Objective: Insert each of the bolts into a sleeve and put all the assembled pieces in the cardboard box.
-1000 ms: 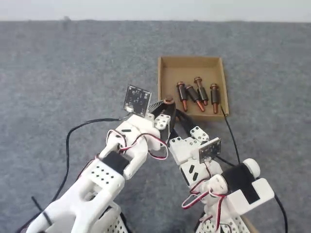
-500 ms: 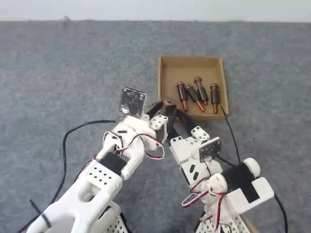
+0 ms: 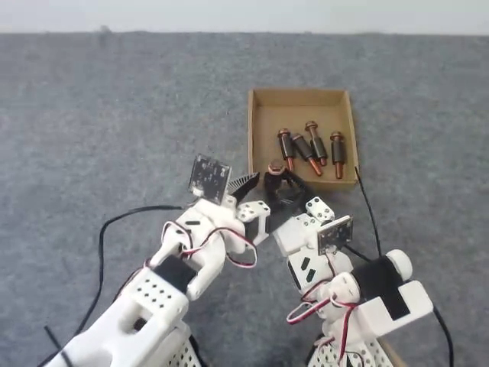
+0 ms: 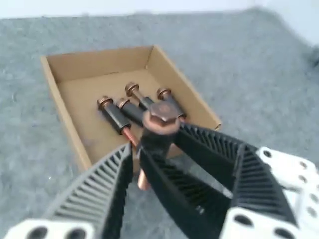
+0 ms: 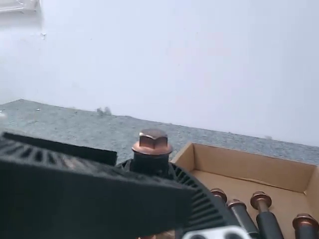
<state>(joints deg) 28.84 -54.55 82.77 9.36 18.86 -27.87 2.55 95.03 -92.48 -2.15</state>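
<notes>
The bolt stands upright, copper head up, with its shank through a black sleeve and its copper tip showing below. The right gripper is clamped on the sleeve, fingers closed from both sides. It holds the piece just by the near wall of the box, toward the left corner. The left gripper sits just beside it, spread apart and holding nothing; its ribbed finger stands clear of the sleeve. Four assembled pieces lie side by side in the box, heads toward the far wall. All rests on grey carpet, with a black cable trailing by the left arm.
</notes>
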